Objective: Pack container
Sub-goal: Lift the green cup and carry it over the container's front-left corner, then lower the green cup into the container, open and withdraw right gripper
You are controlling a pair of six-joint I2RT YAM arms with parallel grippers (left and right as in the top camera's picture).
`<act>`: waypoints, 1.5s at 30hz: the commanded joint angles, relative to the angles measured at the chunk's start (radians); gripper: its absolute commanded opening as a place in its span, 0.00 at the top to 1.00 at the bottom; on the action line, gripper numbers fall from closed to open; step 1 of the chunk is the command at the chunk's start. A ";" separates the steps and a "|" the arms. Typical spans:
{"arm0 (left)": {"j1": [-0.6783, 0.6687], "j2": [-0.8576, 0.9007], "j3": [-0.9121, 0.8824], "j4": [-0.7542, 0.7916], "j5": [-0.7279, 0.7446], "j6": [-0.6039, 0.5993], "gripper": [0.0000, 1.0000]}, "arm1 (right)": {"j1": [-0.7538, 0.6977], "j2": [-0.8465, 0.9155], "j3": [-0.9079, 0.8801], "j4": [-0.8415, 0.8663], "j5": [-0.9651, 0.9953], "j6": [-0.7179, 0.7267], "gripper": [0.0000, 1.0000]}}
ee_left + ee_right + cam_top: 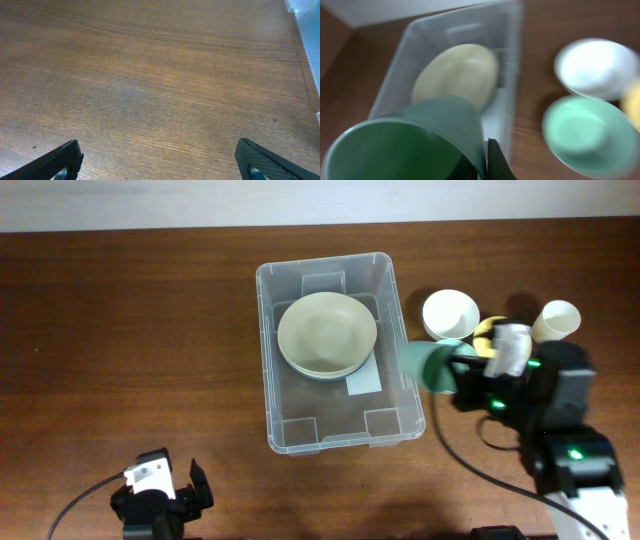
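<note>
My right hand (pixel 462 368) is clamped on a green cup (pixel 427 365), tipped sideways just beside the container's right wall. The clear container (pixel 340 442) sits on the wooden surface (pixel 120 330) with a pale bowl (pixel 327 335) inside. My left hand (pixel 165 492), fingers apart, is off the container's near left corner
</note>
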 commanded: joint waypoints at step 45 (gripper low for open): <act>0.002 -0.006 0.015 -0.003 -0.011 -0.002 0.00 | 0.629 0.595 0.141 0.211 0.251 -0.228 0.96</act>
